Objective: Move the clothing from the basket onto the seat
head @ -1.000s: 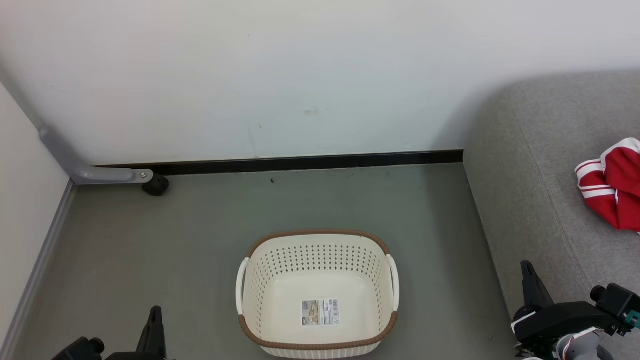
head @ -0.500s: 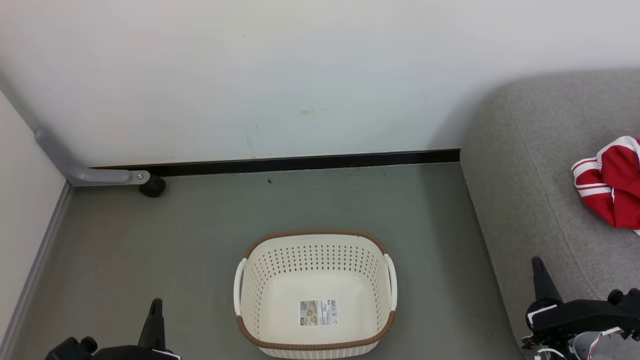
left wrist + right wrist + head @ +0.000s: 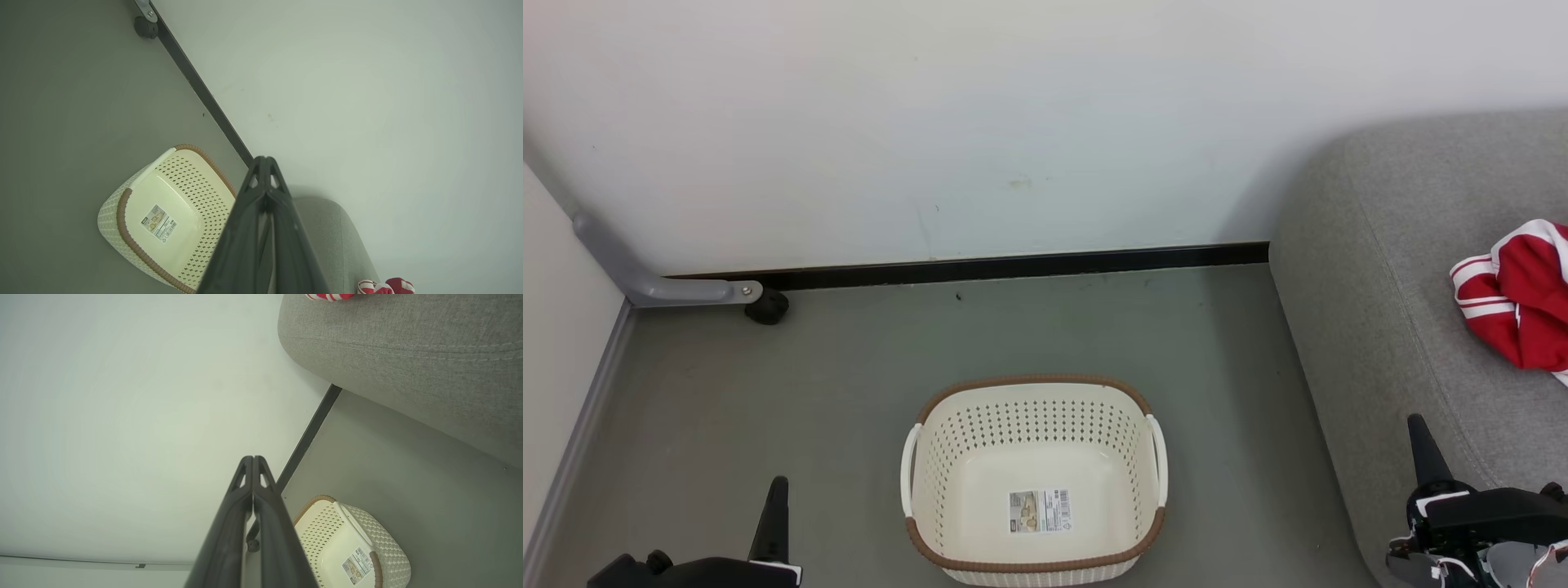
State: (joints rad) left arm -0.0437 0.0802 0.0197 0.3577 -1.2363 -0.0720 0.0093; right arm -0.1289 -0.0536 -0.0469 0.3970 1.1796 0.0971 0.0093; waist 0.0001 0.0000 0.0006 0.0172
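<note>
Beside the basket [image 3: 1033,381], both jaws closed, empty

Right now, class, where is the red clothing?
In the head view the red clothing lies at the right edge, on the grey seat, apart from the basket on the floor.

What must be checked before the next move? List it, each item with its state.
1. Basket emptied of clothing: ok, just a paper label on its bottom.
2. Clothing on the seat: ok, a red piece with white stripes lies on the cushion.
3. All garments there: cannot tell, the red cloth runs past the head view's edge.
4. Left gripper shut and empty: ok.
5. Right gripper shut and empty: ok.
6. Basket upright on the floor, apart from the seat: ok.
</note>
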